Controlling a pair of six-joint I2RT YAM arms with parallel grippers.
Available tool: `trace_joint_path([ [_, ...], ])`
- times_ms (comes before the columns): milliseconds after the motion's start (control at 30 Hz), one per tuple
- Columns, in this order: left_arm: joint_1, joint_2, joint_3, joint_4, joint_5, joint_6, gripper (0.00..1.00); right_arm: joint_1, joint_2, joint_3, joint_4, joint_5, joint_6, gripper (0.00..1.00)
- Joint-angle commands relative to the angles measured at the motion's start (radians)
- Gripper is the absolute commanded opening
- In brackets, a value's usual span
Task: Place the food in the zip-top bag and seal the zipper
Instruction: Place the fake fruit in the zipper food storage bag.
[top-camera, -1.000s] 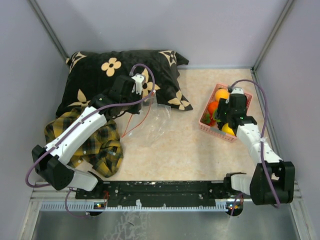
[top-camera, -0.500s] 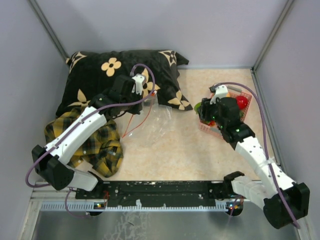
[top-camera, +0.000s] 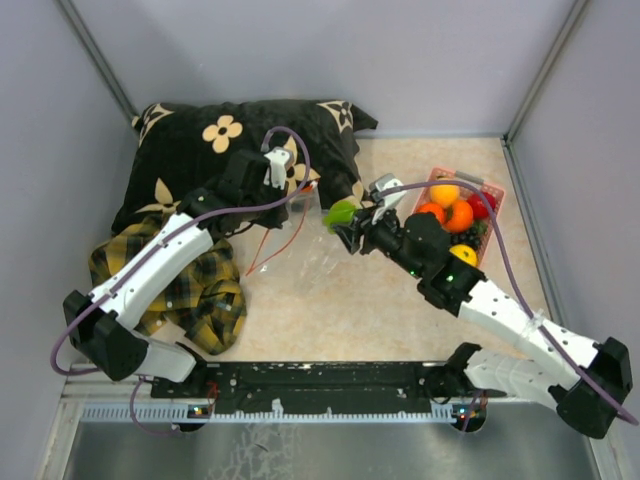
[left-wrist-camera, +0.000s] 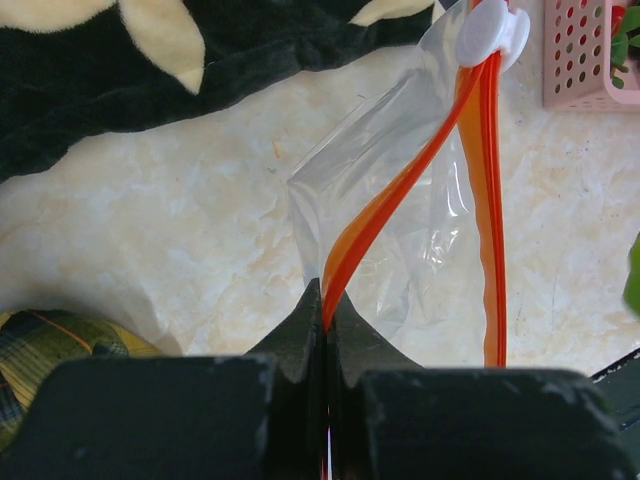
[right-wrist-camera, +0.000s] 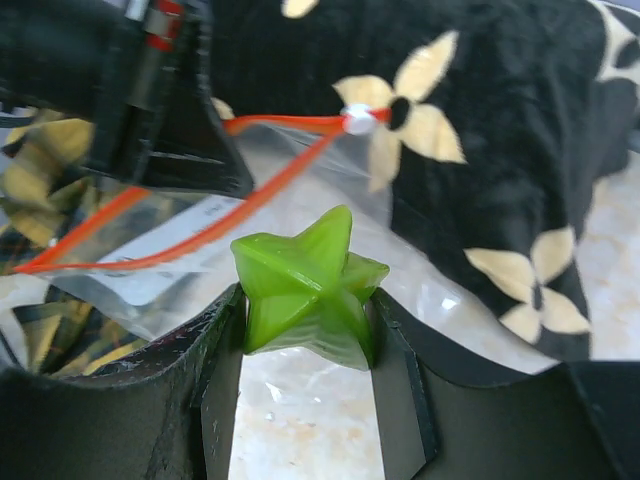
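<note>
My left gripper (top-camera: 285, 195) is shut on the red-orange zipper (left-wrist-camera: 400, 190) of the clear zip-top bag (top-camera: 305, 240), holding its mouth up and open; the white slider (left-wrist-camera: 490, 30) sits at the far end. In the left wrist view my fingers (left-wrist-camera: 300, 330) pinch one strip of the zipper. My right gripper (top-camera: 342, 222) is shut on a green star-shaped toy fruit (right-wrist-camera: 305, 285), held just right of the bag's mouth (right-wrist-camera: 200, 225). Two oranges (top-camera: 452, 205), a red apple (top-camera: 483, 203), a lemon (top-camera: 463, 254) and dark grapes (top-camera: 478, 230) lie in the pink basket (top-camera: 498, 195).
A black flowered pillow (top-camera: 215, 150) lies at the back left, right behind the bag. A yellow-black plaid cloth (top-camera: 195, 285) lies at the left under my left arm. Grey walls close in the table on three sides.
My right arm has swung left from the pink basket to the bag's mouth, carrying the green fruit. My left gripper has stayed still, holding the zipper.
</note>
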Motion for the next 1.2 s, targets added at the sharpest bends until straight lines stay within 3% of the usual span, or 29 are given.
trace_joint_path([
  [0, 0.006, -0.025, -0.008, 0.026, 0.022, -0.015, 0.0, 0.083, 0.051, 0.086, 0.18, 0.01, -0.017, 0.02],
  [267, 0.006, -0.027, -0.017, 0.039, 0.031, -0.038, 0.0, 0.158, 0.134, 0.089, 0.396, 0.077, 0.059, 0.0],
  [567, 0.006, -0.043, -0.032, 0.062, 0.043, -0.069, 0.0, 0.165, 0.24, 0.11, 0.448, 0.094, 0.144, 0.0],
  [900, 0.006, -0.06, -0.036, 0.067, 0.042, -0.072, 0.0, 0.166, 0.285, 0.156, 0.244, 0.259, 0.113, 0.0],
  [1167, 0.006, -0.058, -0.038, 0.073, 0.074, -0.079, 0.0, 0.165, 0.338, 0.195, 0.19, 0.131, 0.072, 0.0],
])
